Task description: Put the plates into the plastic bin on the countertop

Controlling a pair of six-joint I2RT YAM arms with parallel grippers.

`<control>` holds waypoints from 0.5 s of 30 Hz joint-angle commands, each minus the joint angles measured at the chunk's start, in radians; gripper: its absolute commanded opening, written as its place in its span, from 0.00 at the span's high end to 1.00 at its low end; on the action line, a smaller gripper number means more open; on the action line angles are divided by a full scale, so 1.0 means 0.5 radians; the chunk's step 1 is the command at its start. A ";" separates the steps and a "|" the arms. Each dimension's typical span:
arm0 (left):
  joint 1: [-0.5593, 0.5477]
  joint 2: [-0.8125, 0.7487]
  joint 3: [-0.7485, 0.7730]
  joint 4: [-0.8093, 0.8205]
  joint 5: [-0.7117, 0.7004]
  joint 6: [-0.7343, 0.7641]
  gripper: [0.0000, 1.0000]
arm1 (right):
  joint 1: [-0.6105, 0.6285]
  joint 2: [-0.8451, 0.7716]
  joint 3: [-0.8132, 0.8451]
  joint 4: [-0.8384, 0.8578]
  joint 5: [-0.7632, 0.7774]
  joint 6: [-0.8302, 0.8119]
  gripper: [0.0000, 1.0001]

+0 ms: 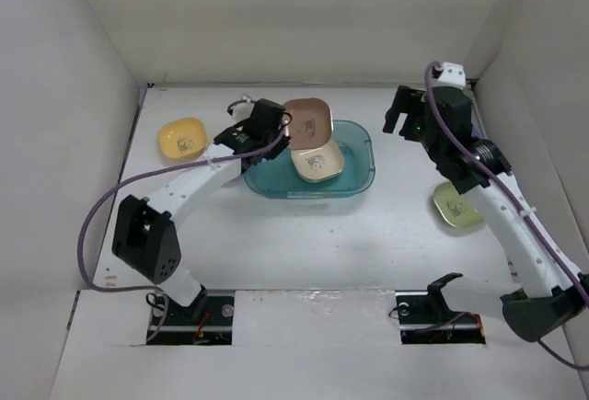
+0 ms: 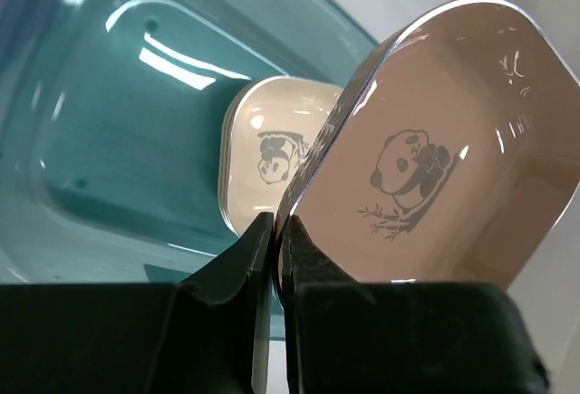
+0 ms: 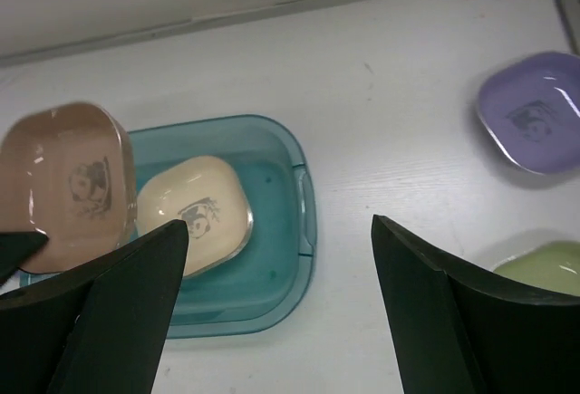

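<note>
The teal plastic bin sits mid-countertop with a cream plate lying in it. My left gripper is shut on the rim of a pinkish-beige plate and holds it tilted over the bin's back-left part. In the left wrist view the jaws pinch that plate above the cream plate. My right gripper is open and empty, raised to the right of the bin. A yellow plate lies at the left, a pale green plate at the right, and a lavender plate shows in the right wrist view.
White walls bound the countertop on the left, back and right. The right arm stretches over the green plate and hides the lavender plate in the top view. The left arm's purple cable loops at the left.
</note>
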 commanded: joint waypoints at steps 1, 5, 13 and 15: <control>-0.073 0.104 0.090 -0.103 -0.264 -0.387 1.00 | -0.080 -0.209 -0.059 -0.074 0.165 0.183 0.12; -0.208 0.383 0.295 -0.249 -0.371 -0.617 1.00 | -0.245 -0.302 -0.133 -0.184 0.238 0.290 0.03; -0.303 0.730 0.508 -0.492 -0.329 -0.876 1.00 | -0.632 -0.427 -0.638 -0.092 -0.086 0.475 0.00; -0.303 0.731 0.459 -0.492 -0.329 -0.916 1.00 | -0.708 -0.428 -0.715 -0.044 -0.197 0.475 0.00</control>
